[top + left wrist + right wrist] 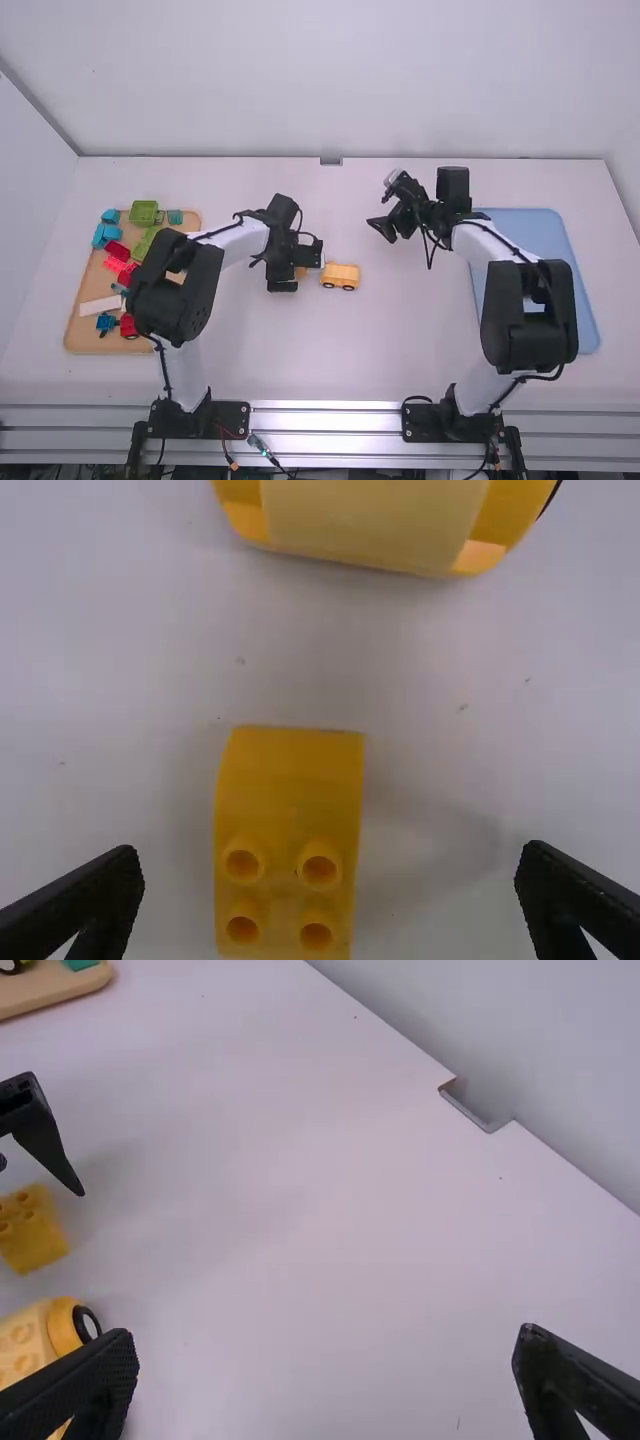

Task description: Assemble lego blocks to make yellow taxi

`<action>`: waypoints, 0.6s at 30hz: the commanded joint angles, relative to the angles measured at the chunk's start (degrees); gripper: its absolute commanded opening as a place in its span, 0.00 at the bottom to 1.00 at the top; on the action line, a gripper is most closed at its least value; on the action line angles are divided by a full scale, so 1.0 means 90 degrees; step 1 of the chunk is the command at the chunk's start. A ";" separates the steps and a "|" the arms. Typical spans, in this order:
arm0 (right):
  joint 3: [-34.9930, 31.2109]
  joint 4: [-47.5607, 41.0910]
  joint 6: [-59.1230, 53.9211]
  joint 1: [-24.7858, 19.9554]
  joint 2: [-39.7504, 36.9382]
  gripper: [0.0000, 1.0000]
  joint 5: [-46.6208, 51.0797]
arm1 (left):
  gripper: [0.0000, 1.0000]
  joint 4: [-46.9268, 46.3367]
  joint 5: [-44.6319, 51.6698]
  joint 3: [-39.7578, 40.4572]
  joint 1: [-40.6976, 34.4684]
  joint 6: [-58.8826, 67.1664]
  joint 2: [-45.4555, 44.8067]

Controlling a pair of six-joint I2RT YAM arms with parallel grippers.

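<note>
Counter [400,345] first, since it's the biggest thing you've got: white, with both your arms mounted along its near edge. Your blue tray [588,315] lies flat at the right, partly behind the right arm. Over on the left is your wooden board [88,290], loaded with loose blocks [143,213] in green, blue, red and pink, plus a white piece.

Your left pincer [302,269] is just left of the middle, spread wide with nothing gripped. Your right pincer [384,205] is spread too and empty, hanging farther from you than the yellow car and off to its right, clear of it.

That yellow car [341,276] sits on its black wheels near the middle, just to the right of the left pincer. It's got studs on top and a paler section in its yellow body.

Smallest one is your yellow block [290,825], lying on the counter between the left pincer's fingers. You can see a gap on both sides, so neither finger touches it, though it's closer to one than the other. Four studs face up at one end, and the smooth end points at the car, with bare counter between them.
</note>
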 commanded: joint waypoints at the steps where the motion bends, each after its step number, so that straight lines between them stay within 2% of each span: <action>1: 0.0160 -0.0007 0.0032 0.0000 -0.0160 0.99 -0.0080 | 0.99 -0.0022 0.0129 0.0029 -0.0041 0.0075 0.0075; 4: 0.0160 -0.0015 0.0036 0.0000 -0.0160 0.99 -0.0080 | 0.99 -0.0007 0.0607 0.0029 0.0102 0.0423 0.0075; 11: 0.0160 -0.0182 0.0034 0.0000 -0.0160 0.99 -0.0078 | 0.99 0.0039 0.3371 -0.0010 0.1071 0.1783 0.0172; 18: 0.0160 -0.0248 0.0032 0.0012 -0.0160 0.99 -0.0083 | 1.00 0.1047 0.4932 -0.0529 0.1970 0.1858 0.0622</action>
